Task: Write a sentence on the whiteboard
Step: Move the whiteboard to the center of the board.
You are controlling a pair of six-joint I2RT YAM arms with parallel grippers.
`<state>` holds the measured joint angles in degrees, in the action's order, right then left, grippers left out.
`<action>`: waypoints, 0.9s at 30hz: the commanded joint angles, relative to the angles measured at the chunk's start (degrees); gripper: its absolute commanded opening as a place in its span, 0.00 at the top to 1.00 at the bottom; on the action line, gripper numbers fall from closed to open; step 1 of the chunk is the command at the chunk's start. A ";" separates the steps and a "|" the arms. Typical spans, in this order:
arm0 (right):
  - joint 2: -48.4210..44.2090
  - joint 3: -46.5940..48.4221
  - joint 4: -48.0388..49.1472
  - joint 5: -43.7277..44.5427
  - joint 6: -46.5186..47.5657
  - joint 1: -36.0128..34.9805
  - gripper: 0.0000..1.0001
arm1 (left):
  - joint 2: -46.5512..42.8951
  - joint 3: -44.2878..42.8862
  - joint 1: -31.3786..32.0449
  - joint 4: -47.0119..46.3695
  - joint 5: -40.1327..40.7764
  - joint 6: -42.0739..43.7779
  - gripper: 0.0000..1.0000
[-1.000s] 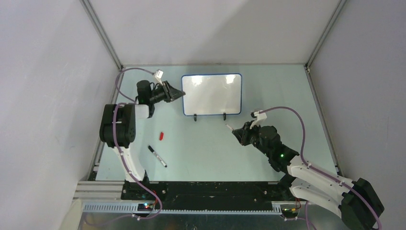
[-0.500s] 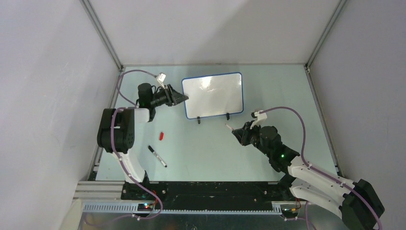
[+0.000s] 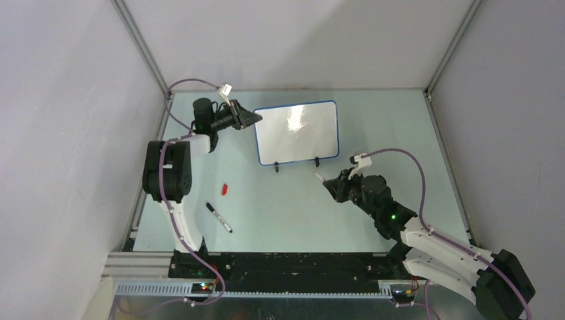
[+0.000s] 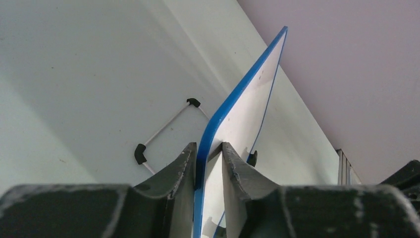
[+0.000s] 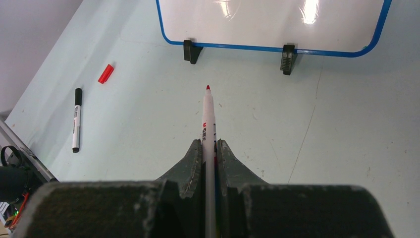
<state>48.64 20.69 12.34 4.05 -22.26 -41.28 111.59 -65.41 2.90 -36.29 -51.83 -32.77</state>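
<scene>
Blue-rimmed whiteboard, just one, at far side of surface, left edge between open fingers of left gripper; one red marker clenched in right gripper, tip apart from board; one black pen, one red cap.

The whiteboard is cut off by the upper edge of the right wrist view, so only its lower strip shows; glare blots patches of its face; the red marker disappears rearward between the fingers of the right gripper; the print on the black pen is too small to read; in the left wrist view the left gripper hides the whiteboard's lower edge, and its face is seen too obliquely to read.
</scene>
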 commanded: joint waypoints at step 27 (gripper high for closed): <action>-3.99 0.05 -0.62 0.54 0.47 0.36 1.00 | 7.66 7.26 -0.94 -51.23 -17.61 -40.89 1.00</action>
<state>46.24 20.69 11.42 4.05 -22.24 -41.10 124.16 -61.67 1.04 -83.59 -66.22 -70.59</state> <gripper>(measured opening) 0.136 0.026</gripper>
